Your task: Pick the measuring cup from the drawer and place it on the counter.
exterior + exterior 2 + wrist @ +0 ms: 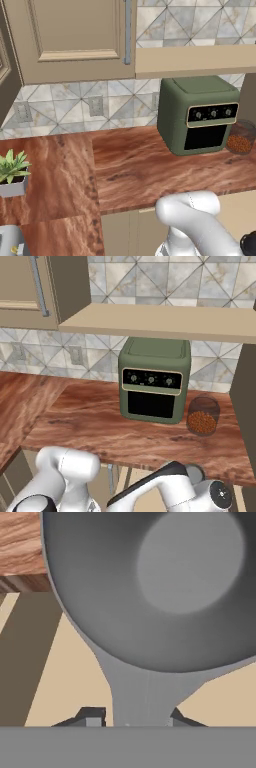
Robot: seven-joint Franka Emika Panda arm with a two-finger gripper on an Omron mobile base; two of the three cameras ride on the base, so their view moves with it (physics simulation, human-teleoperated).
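Below the thick front edge of the reddish-brown wood-grain counter (115, 428), the gripper (132, 719) is clamped on the flat handle of the small grey metallic measuring cup (150, 592), over the beige-tan drawer (75, 677). Green oven (155, 380) and glass jar (202, 415) stand far right.

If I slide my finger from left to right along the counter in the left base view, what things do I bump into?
Potted plant → green oven → glass jar of brown bits, all on the counter.
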